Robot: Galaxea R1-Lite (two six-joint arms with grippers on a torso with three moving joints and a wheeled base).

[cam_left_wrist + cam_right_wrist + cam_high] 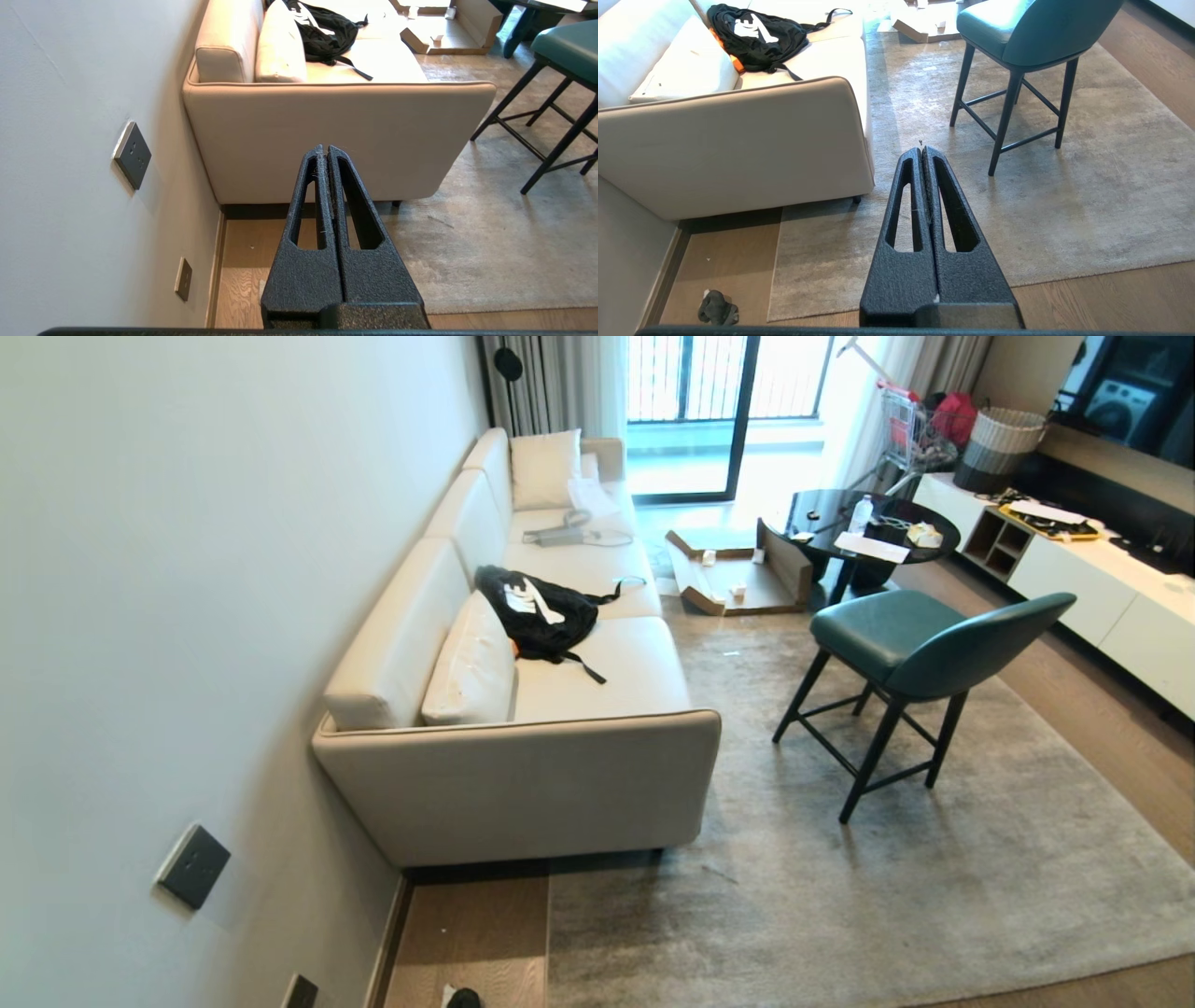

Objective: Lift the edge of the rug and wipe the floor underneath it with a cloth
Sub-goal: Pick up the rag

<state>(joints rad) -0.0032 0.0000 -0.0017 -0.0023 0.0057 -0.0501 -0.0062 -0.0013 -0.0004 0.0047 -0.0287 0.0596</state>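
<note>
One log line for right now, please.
stage: not started | left tool: shut, empty | right tool: shut, empty | cloth: on floor | rug edge: flat

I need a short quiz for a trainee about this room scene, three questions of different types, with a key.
1. True or false: the cloth lies on top of the rug.
2. What stands on the rug beside the sofa? A) green chair B) washing basket C) round table
3. Fill in: both the left gripper and the right gripper have their jaws ____.

Key:
1. False; it lies on the bare floor near the rug corner.
2. A, the chair.
3. shut
</note>
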